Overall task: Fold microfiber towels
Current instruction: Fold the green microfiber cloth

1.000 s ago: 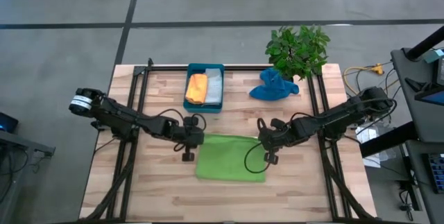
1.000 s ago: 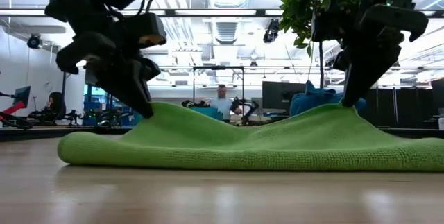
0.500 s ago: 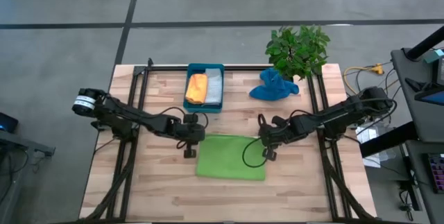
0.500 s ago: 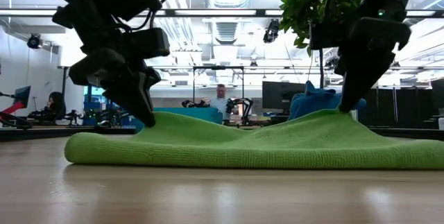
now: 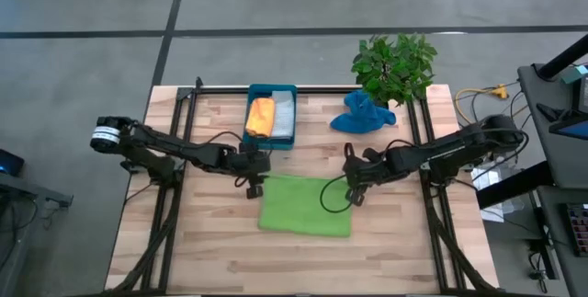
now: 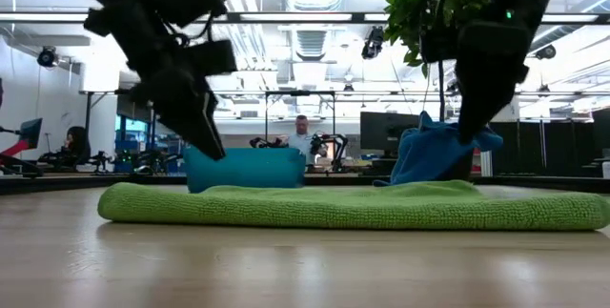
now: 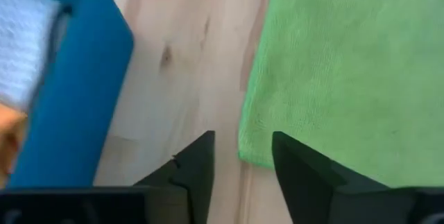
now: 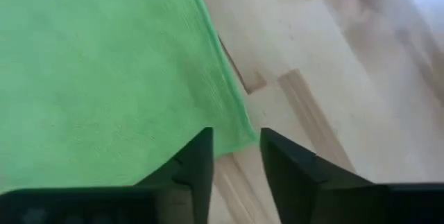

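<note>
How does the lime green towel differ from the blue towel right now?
The lime green towel lies flat at the table's middle, between the two claws; the blue towel sits bunched in a heap near the plant. The green one is a neat rectangle, the blue one is crumpled and peaked. Neither is gripped.

One towel (image 5: pixel 305 205) lies flat near the middle of the table (image 5: pixel 211 251), towards its near side. The left gripper (image 5: pixel 255 187) hangs just off its far left corner, the right gripper (image 5: pixel 355 194) just off its far right corner, both clear of the cloth. Behind, at the far edge, a tray (image 5: pixel 271 90) holds two folded towels (image 5: pixel 271 117) side by side. Right of the tray another towel (image 5: pixel 361 115) sits bunched, with a potted plant (image 5: pixel 393 65) just behind it.
</note>
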You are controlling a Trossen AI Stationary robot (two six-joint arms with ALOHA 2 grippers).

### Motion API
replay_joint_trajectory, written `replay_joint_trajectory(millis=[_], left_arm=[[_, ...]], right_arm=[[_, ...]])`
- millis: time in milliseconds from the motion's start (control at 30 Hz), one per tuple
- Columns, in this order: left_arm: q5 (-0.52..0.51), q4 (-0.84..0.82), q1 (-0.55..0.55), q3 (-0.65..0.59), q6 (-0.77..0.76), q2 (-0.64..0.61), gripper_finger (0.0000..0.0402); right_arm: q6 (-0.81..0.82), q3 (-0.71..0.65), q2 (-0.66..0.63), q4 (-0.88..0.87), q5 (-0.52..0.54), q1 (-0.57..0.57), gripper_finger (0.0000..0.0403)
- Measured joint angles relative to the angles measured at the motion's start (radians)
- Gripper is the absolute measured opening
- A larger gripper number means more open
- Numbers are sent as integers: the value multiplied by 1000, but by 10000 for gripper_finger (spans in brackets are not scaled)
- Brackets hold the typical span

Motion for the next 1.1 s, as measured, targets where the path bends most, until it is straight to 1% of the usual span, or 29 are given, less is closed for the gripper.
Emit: replay_joint_trajectory(millis=[67,133,233,400,433,500,567,633,733,800,833,867,900,967,1033,1100], left_arm=[[1,-2,0,11,-24,-31,145],[32,-8,-1,15,-26,-63,153],[133,2,-2,19,-32,-100,155],[358,14,-21,21,-78,-139,155],[392,24,-37,21,-78,-140,155],[418,25,-83,20,-74,-140,155],[413,35,-141,20,-50,-136,155],[352,37,-203,21,-28,-119,155],[175,36,-283,26,-28,-99,155],[44,46,-311,29,-25,-90,155],[-5,61,-316,29,-25,-83,155],[-19,82,-311,29,-26,-73,154],[-12,104,-299,29,-25,-59,152],[42,127,-264,31,-25,-22,140],[86,129,-234,44,-24,30,119],[99,122,-210,53,-24,78,89]], right_arm=[[-2,7,-29,8,1,1,133],[-6,9,-56,41,0,13,147],[-7,10,-101,100,-1,48,161],[-8,11,-126,209,-1,143,166],[-13,11,-123,238,-2,167,166],[-28,11,-105,296,0,222,165],[-53,11,-65,345,1,276,165],[-60,11,-17,392,11,324,165],[-17,11,61,445,28,379,164],[77,11,107,447,65,395,164],[137,11,127,448,93,397,164],[192,11,148,449,121,396,164],[241,11,166,451,141,394,164],[316,13,200,466,158,378,164],[358,14,232,467,155,364,161],[381,22,262,468,145,351,151]])
